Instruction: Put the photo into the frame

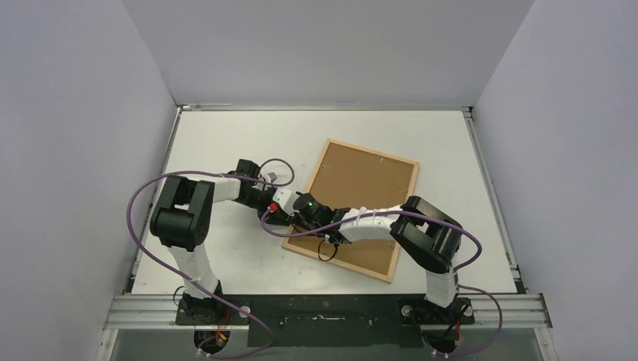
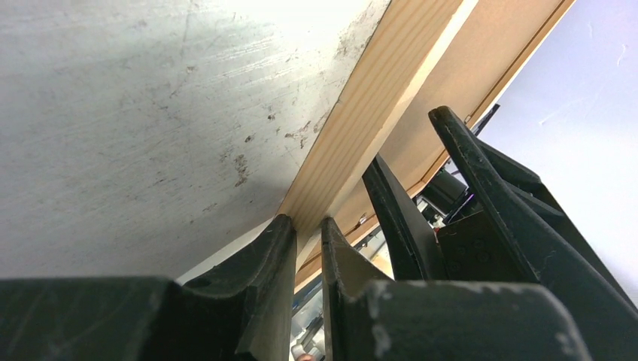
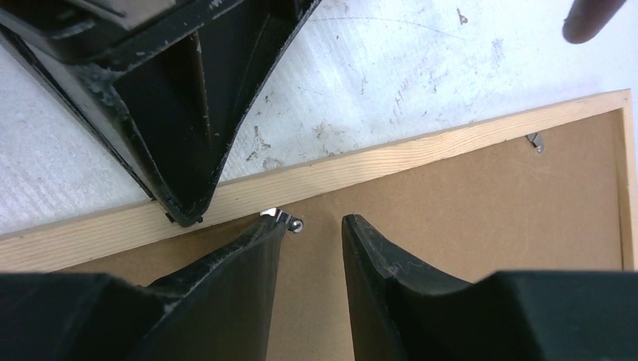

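Note:
The frame (image 1: 374, 151) lies back side up on the table, a brown backing board (image 1: 361, 184) filling it. The photo is hidden. My left gripper (image 2: 306, 222) is shut on the frame's pale wood bar (image 2: 369, 113) at the left edge, one finger on each side. From the right wrist view its black fingers (image 3: 173, 150) come down onto that bar (image 3: 391, 162). My right gripper (image 3: 314, 222) hangs open over the backing board (image 3: 466, 210). Its left fingertip touches a small metal clip (image 3: 290, 219), and nothing sits between its jaws.
The white table (image 1: 226, 135) is scuffed and walled on three sides. A second metal clip (image 3: 534, 141) sits on the frame's inner edge further along. Purple cables (image 1: 143, 195) loop off both arms, and the arms' elbows stand left and right of the frame.

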Available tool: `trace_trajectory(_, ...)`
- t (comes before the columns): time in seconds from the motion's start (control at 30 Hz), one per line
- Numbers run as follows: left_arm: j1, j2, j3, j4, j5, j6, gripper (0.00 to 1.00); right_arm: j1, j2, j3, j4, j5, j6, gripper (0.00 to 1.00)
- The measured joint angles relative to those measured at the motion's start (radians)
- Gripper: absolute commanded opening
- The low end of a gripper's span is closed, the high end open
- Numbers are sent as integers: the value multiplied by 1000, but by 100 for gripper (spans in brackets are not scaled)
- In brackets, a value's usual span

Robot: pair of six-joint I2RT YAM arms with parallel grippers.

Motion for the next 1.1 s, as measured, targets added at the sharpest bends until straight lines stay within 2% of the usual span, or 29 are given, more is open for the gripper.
trace_trajectory(0.37,7,5,3,31,0,0,7,18,25,-13,74,94,28,28)
trace_trajectory(0.53,9,11,8,37,2,0,7,23,34,-13,90,121,45,28)
trace_trajectory(0.83,13,14,41,7,-11,1,16,-12,8,-42,115,103,160,36)
trace_trajectory(1.1,35,12,123,-47,-66,5,32,-154,-232,-108,37,142,406,49)
